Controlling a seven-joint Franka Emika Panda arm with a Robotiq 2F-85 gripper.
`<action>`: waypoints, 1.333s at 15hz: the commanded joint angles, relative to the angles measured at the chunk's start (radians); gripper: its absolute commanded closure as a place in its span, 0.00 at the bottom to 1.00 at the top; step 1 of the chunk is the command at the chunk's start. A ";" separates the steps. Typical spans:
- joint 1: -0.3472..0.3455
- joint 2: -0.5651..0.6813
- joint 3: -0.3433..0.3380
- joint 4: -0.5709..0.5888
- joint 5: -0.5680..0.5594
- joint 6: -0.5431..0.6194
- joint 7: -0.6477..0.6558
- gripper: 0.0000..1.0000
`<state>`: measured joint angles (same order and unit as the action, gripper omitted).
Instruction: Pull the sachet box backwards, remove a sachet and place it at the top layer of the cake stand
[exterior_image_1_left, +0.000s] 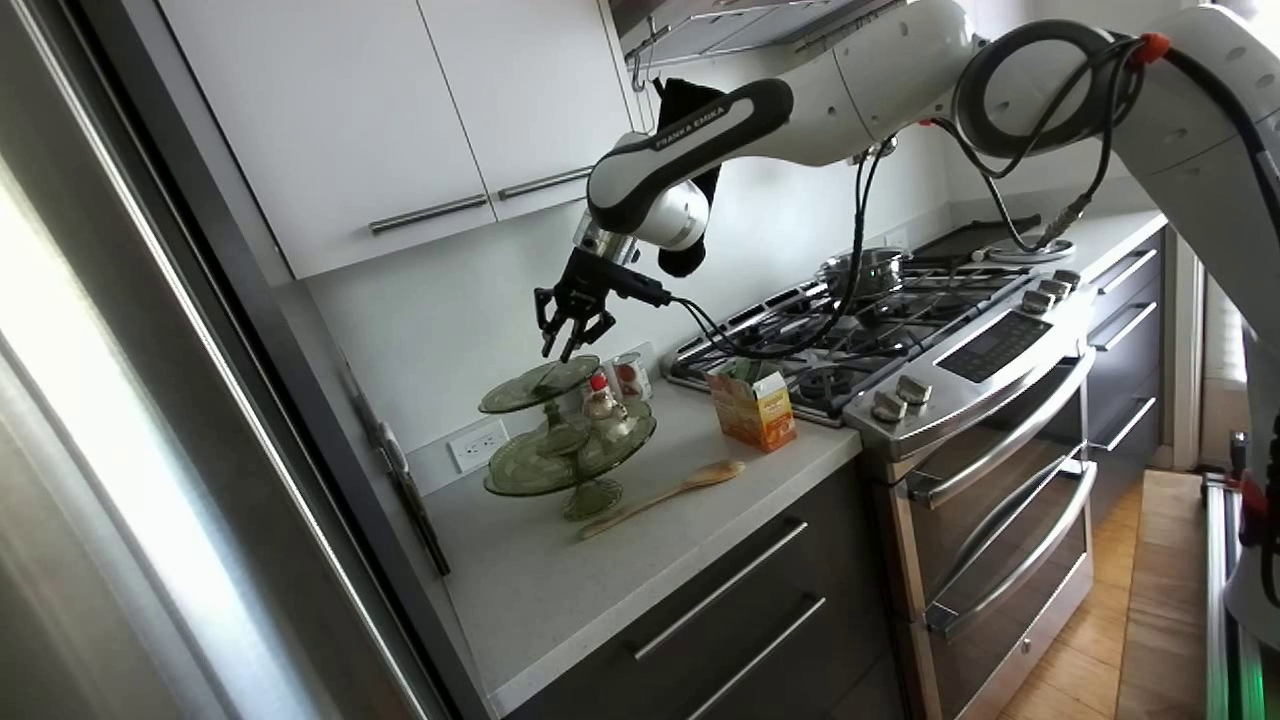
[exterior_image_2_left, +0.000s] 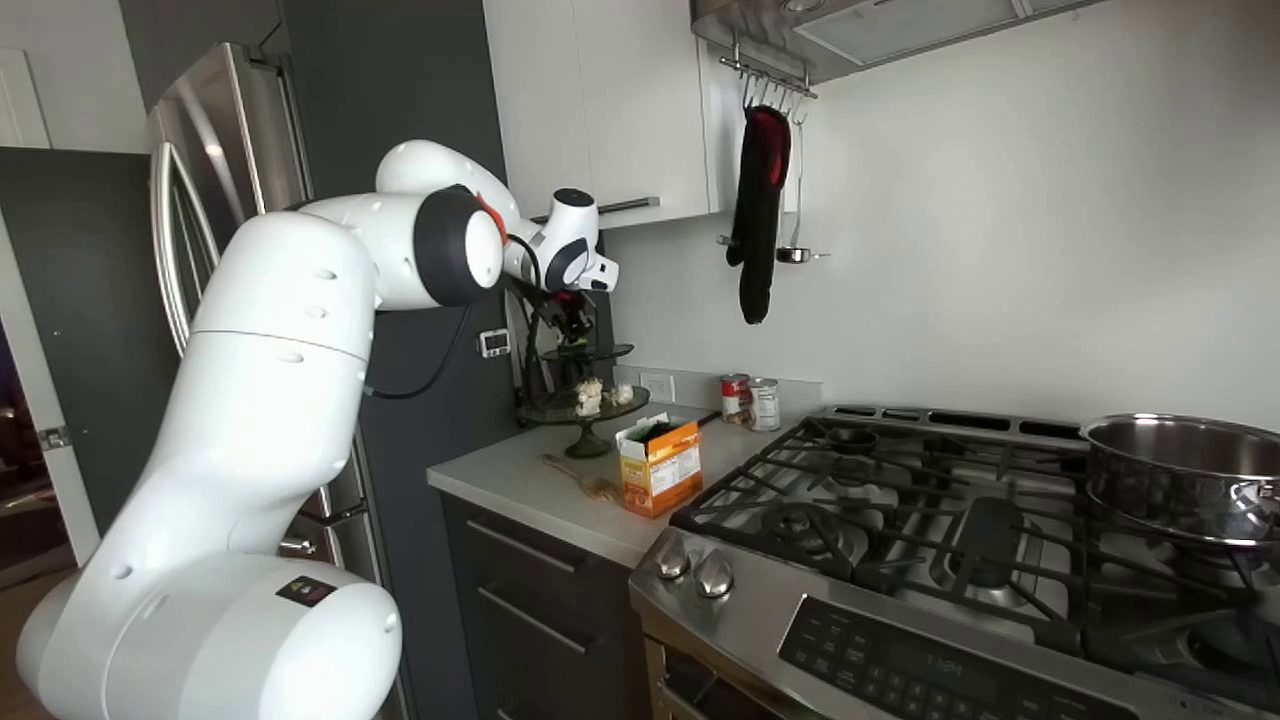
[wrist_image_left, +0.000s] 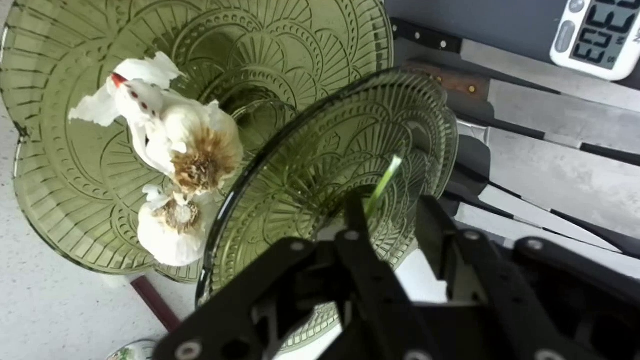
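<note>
The orange-and-tan sachet box (exterior_image_1_left: 752, 412) stands upright on the counter with its top flaps open; dark contents show inside it in an exterior view (exterior_image_2_left: 662, 466). The olive-green glass cake stand (exterior_image_1_left: 510, 396) is at the counter's far end, and it also shows in the other views (exterior_image_2_left: 610, 352) (wrist_image_left: 320, 150). My gripper (exterior_image_1_left: 557, 352) points down just above the upper plate. In the wrist view its fingers (wrist_image_left: 391, 201) are apart with nothing held between them. A thin green strip with a white tip (wrist_image_left: 384, 183), perhaps a sachet's edge, shows over the upper plate, partly hidden behind a finger.
White garlic bulbs (wrist_image_left: 175, 235) and a small white bird-like piece (wrist_image_left: 142, 97) are on the lower plate. A wooden spoon (exterior_image_1_left: 680, 487) lies before the stand. Cans (exterior_image_2_left: 735, 397) stand by the wall. Knives (wrist_image_left: 565, 150) hang beside the stand. The stove (exterior_image_1_left: 880, 330) adjoins the counter.
</note>
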<state>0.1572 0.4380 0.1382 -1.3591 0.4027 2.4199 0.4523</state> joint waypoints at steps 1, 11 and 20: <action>0.010 -0.011 -0.015 0.037 -0.063 -0.037 -0.025 0.35; -0.001 -0.273 -0.008 -0.055 -0.214 -0.490 -0.107 0.00; -0.010 -0.500 -0.021 -0.333 -0.410 -0.842 -0.112 0.00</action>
<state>0.1592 0.0256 0.1184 -1.5229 0.0294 1.5918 0.3576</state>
